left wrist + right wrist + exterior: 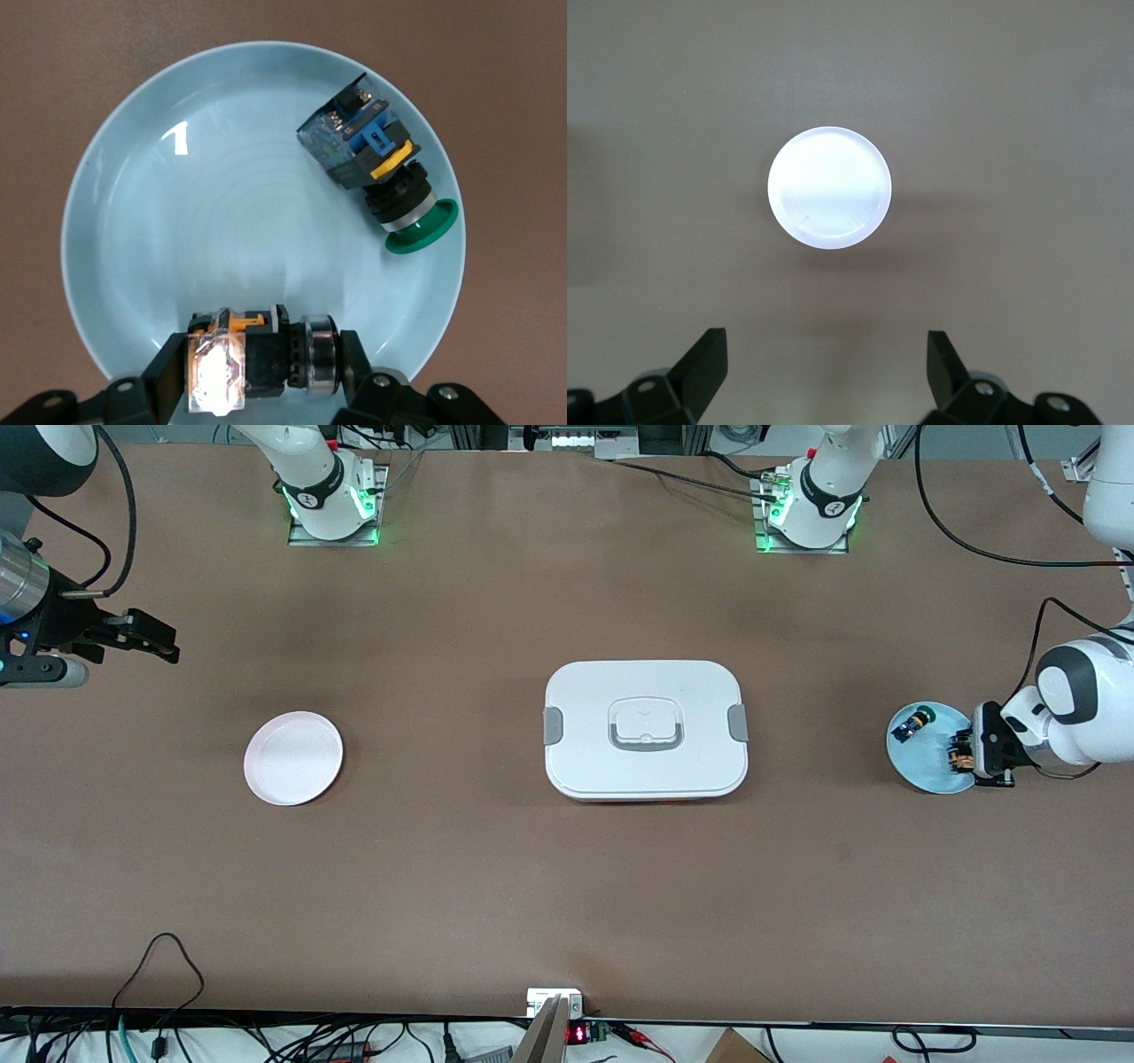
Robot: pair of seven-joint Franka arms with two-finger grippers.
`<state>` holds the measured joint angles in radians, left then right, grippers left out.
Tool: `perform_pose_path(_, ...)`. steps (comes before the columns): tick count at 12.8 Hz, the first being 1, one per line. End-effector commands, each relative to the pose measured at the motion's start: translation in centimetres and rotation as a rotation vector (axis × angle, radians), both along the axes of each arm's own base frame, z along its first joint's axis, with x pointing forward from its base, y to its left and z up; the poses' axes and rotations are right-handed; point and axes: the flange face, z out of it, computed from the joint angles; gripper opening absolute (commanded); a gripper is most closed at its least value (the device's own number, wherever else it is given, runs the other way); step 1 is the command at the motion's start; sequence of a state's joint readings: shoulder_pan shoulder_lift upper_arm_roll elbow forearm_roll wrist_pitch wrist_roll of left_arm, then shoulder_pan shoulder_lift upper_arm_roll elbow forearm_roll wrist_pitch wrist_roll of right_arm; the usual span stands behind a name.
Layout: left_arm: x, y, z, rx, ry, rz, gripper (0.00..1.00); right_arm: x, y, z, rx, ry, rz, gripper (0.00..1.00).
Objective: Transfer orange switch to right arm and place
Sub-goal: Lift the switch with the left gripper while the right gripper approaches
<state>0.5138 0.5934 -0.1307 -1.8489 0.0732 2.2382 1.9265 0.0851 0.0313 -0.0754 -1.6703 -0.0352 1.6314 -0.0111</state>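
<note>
I am closing my left gripper (pixel 257 372) around the orange switch (pixel 257 359), with one finger (pixel 164 376) pressing its pale, glowing end and the other against its ribbed metal collar, so the switch is lying lengthwise between my jaws, low over the light blue plate (pixel 133 248) near its rim. I judge the hold to be narrow: I am gripping the switch by its two ends, and the rounded collar could roll or slip as I lift, tipping the part back onto the plate or twisting it so that a clean handover becomes awkward. Just apart from my fingers, on the same plate, the dark switch with the green cap (pixel 376 164) is sitting clear of me; a sideways drag could knock it. Well away, toward the other end of the table, my right gripper (pixel 146 638) is waiting in the air with its fingers spread wide and nothing between them, looking down on the white plate (pixel 829 187). Between the two plates, the white lidded box (pixel 646 729) is lying in the crossing path.
</note>
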Motion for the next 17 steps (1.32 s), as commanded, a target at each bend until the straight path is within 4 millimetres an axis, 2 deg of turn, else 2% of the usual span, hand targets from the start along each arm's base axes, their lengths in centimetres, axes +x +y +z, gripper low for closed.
perform_pose_path(1, 1.5, -0.6, 3.5, -0.08, -0.013, 0.016, 0.04, 0.2, 0.4, -0.1, -0.005, 0.011, 0.012, 1.0)
perform_pose_path(2, 2.4, -0.7, 5.2, -0.135, -0.022, 0.058, 0.0, 0.2, 0.4, -0.1, -0.005, 0.011, 0.011, 1.0)
perform_pose_path(4, 3.7, -2.0, 7.9, -0.208, -0.03, 0.076, 0.0, 0.2, 0.4, 0.0, -0.004, 0.009, 0.008, 1.0)
perform_pose_path(5, 4.3, -2.9, 9.5, -0.268, -0.028, 0.091, 0.0, 0.3, 0.3, -0.2, -0.004, 0.009, 0.005, 1.0)
perform_pose_path(7, 5.1, -6.2, 12.5, -0.438, -0.05, 0.146, 0.0, 0.4, 0.2, -0.3, -0.005, 0.009, 0.004, 1.0)
perform_pose_path(10, 6.6, -13.6, 14.7, -0.686, -0.061, 0.178, 0.0, 1.0, 0.4, -1.5, -0.007, 0.028, 0.015, 1.0)
perform_pose_path(13, 6.1, -24.4, 16.8, -0.981, 0.093, 0.176, 0.0, 1.3, 0.9, -3.0, 0.007, 0.062, 0.015, 1.0)
perform_pose_path(14, 6.1, -27.7, 18.4, -1.015, 0.144, 0.207, 0.0, 1.6, 1.6, -3.6, 0.033, 0.073, 0.019, 1.0)
perform_pose_path(15, 6.0, -31.1, 19.9, -1.045, 0.177, 0.22, 0.0, 1.5, 3.2, -3.9, 0.098, 0.079, 0.023, 1.0)
perform_pose_path(17, 5.4, -38.7, 22.8, -1.15, 0.278, 0.273, 0.0, 1.8, 5.5, -5.3, 0.269, 0.114, 0.001, 1.0)
